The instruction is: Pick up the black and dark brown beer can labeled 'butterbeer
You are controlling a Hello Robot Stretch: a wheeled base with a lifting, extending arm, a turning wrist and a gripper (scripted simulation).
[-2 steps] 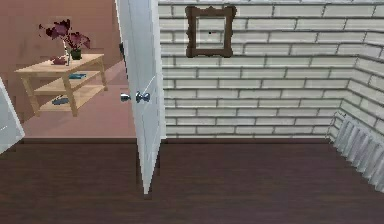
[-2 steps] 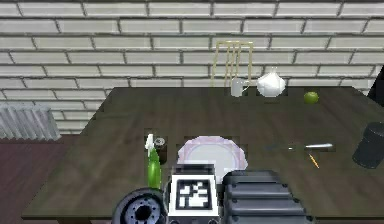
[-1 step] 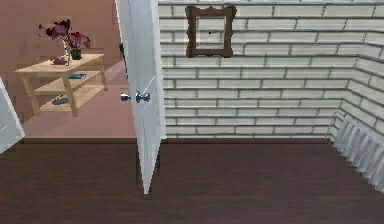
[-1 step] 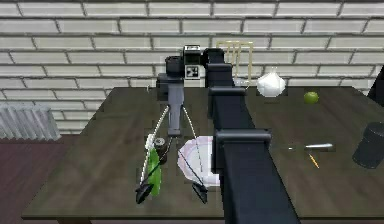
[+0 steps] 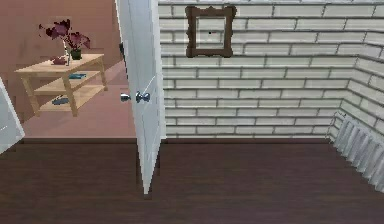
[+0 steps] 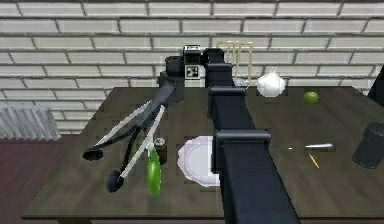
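A dark table (image 6: pixel 330 120) stands by a white brick wall (image 6: pixel 100 50). The arm (image 6: pixel 240 150), a big dark bar, goes up the middle of it. Just left of the arm lies a white plate (image 6: pixel 195 160). On the other side of the arm are a round white jug (image 6: pixel 270 83), a little green apple (image 6: pixel 311 97), a thin pencil (image 6: pixel 313 158) and a dark cup (image 6: pixel 370 145). A pale rack (image 6: pixel 237 52) stands at the back by the wall. A long green thing (image 6: pixel 153 175) lies just left of the plate (I cannot tell what it is). A grey radiator (image 6: pixel 25 122) is on the wall past the table's left end.

In the forward view a white door (image 5: pixel 140 60) stands open. Past it are a wooden shelf table (image 5: pixel 62 80) with flowers (image 5: pixel 66 40) on top, and a picture frame (image 5: pixel 211 32) on the bricks.

A small dark thing (image 6: pixel 159 147) stands on the table between the green thing's top end and the plate. It is short like a can, with a bit of pale grey on top. It is too small to see any label.

The gripper (image 6: pixel 102 168) stretches two thin fingers (image 6: pixel 130 125) down across the table. One finger runs close by the small dark thing; I cannot tell if they touch, or if the gripper holds anything.
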